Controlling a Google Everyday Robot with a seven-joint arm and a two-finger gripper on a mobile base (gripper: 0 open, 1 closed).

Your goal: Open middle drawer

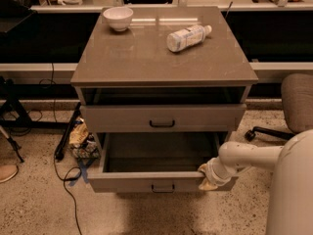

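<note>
The middle drawer (146, 181) is a grey flat front with a small black bar handle (163, 187). It stands pulled well out of the cabinet, and its dark inside looks empty. My gripper (208, 177) is at the right end of this drawer's front, at its top edge, on the end of my white arm (249, 158) reaching in from the right. The top drawer (161, 117) above has its own black handle and sits slightly out. The bottom drawer is hidden under the open one.
On the cabinet top (146, 58) stand a white bowl (118, 17) and a plastic bottle (188, 37) lying on its side. Cables and a yellowish bundle (80, 136) lie on the floor at the left. An office chair (293, 104) stands at the right.
</note>
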